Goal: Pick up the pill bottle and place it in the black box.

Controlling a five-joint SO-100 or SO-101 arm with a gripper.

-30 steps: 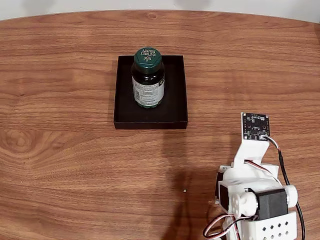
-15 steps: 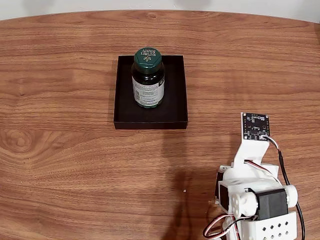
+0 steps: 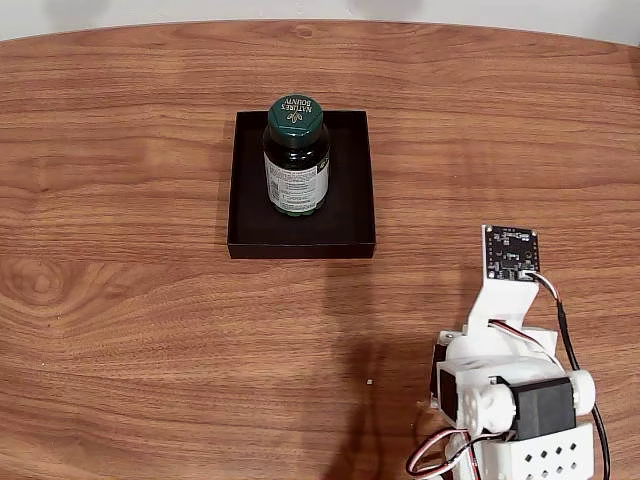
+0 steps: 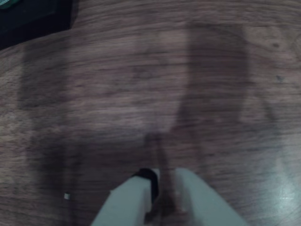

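Note:
The pill bottle [image 3: 296, 160], dark green with a green cap and a white label, stands upright inside the black box [image 3: 349, 215], toward the box's far side in the fixed view. The white arm [image 3: 505, 390] is folded at the bottom right, well clear of the box. In the wrist view my gripper [image 4: 165, 178] enters from the bottom edge, its two pale fingers close together with nothing between them, low over bare wood. A corner of the black box [image 4: 33, 19] shows blurred at the top left of that view.
A small black circuit board [image 3: 511, 252] sits atop the arm's white bracket. Cables [image 3: 572, 350] run along the arm's right side. The wooden table [image 3: 130, 330] is open to the left and in front of the box; its curved far edge runs along the top.

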